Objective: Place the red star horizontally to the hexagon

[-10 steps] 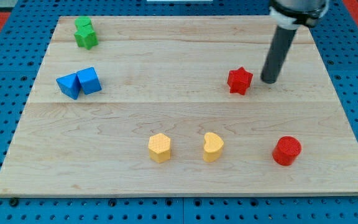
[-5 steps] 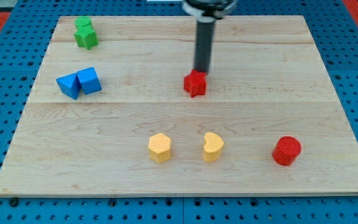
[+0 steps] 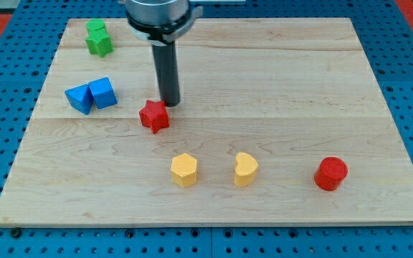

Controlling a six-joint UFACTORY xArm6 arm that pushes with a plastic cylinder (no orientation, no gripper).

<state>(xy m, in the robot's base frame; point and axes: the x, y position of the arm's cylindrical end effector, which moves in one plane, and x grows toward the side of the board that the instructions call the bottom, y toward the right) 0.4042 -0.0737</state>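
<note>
The red star [image 3: 154,115] lies left of the board's middle. My tip [image 3: 170,103] stands just above and to the right of the star, touching or nearly touching it. The yellow hexagon [image 3: 184,170] sits below the star and a little to its right, near the view's bottom.
A yellow heart [image 3: 246,169] sits right of the hexagon and a red cylinder [image 3: 330,173] further right. Two blue blocks [image 3: 91,95] lie touching at the left. Green blocks [image 3: 97,37] sit at the top left. The wooden board [image 3: 378,107] lies on blue pegboard.
The star has slid from the right of the middle leftward and slightly down, pushed by my tip, which moved left with it.
</note>
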